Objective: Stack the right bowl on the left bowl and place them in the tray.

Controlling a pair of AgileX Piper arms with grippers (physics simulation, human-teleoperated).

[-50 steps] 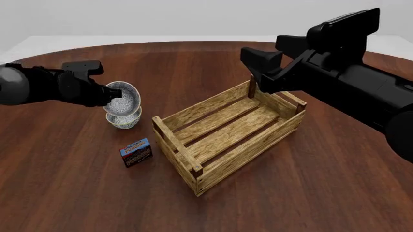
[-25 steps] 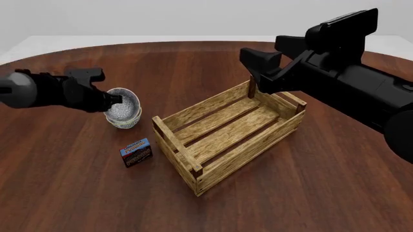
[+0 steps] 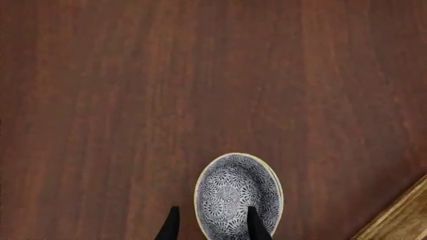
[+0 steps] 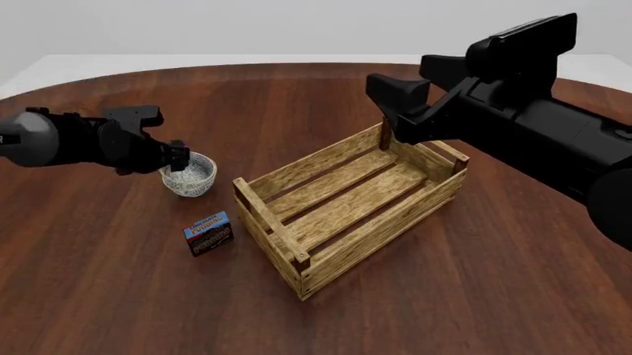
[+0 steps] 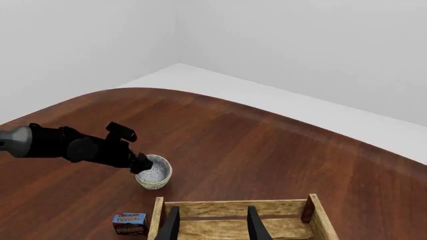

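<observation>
**Speckled bowls nested, gripper at the rim**

Speckled china now sat as one stack on the worktop (image 4: pixel 118 281), left of the tray (image 4: pixel 351 209) and just beyond the small blue-and-red box (image 4: pixel 209 233). A second earlier the right bowl (image 4: pixel 189 174) was held tilted above the left bowl (image 4: pixel 189 189); half a second earlier it had come down onto it; at this moment it had settled level inside, only the lower bowl's outer wall showing beneath. By my judgement the stacking was done and the carry to the tray remained.

The left gripper (image 4: pixel 177 156) was at the stack's rim on the side away from the tray. Its jaws stood wide open, one finger (image 3: pixel 255 225) inside the bowl and one outside; they were not pinching the rim.

The right gripper (image 5: pixel 212 224) hung open over the tray's far end, holding nothing.
</observation>
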